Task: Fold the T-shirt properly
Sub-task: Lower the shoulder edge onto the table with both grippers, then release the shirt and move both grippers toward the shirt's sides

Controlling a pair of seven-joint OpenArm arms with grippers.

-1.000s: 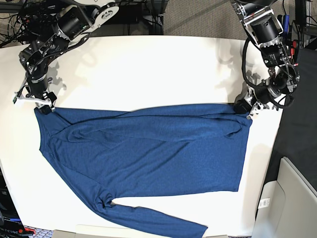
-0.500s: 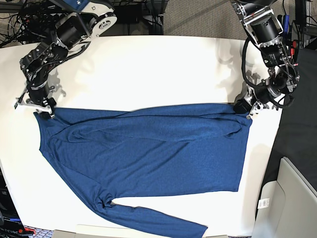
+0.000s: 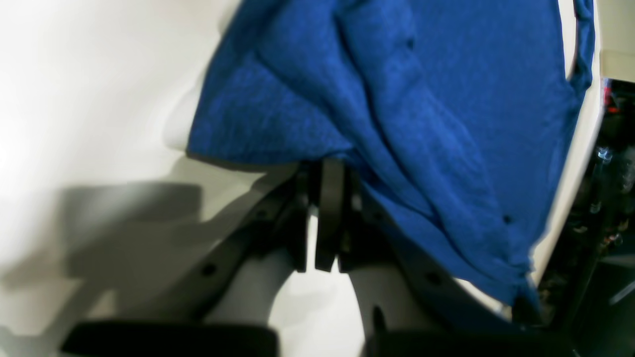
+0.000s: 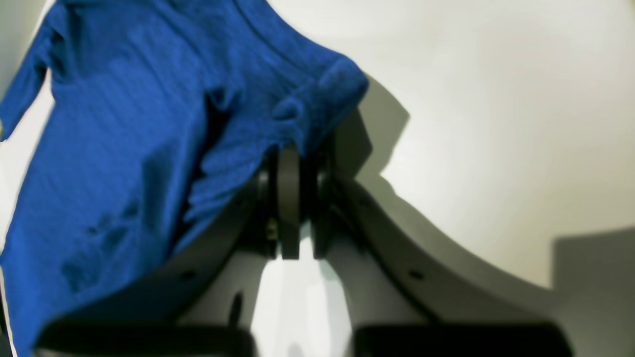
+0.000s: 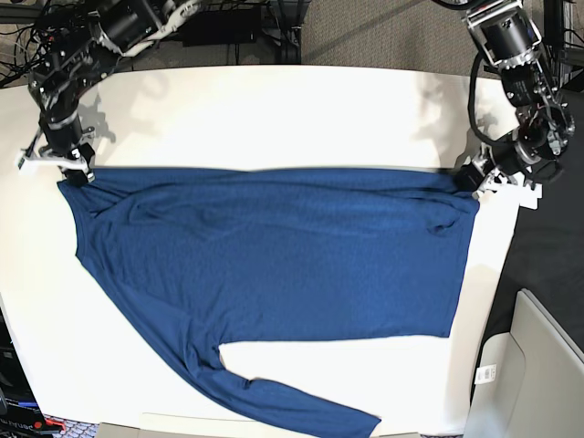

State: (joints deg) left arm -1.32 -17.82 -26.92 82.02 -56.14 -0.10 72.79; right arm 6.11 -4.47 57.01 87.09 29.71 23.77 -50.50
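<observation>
**On the white table, the shirt is partly folded but one sleeve is still out**

On the white table (image 5: 274,109), the T-shirt (image 5: 274,255) lies nearly flat, with its body stretched across the width between the two arms. One long sleeve (image 5: 301,406) runs out toward the near edge and is not tucked in. Some soft wrinkles are visible near the far corners. I judge the task is under way: the far side and its sleeve are folded in, and the near sleeve and further folds of the body are left to do.

At the far corner on the base view's right, the left gripper (image 3: 327,168) has its jaws closed on the hem of the fabric. At the opposite far corner, the right gripper (image 4: 292,151) is closed on a bunched edge of the shirt.
</observation>
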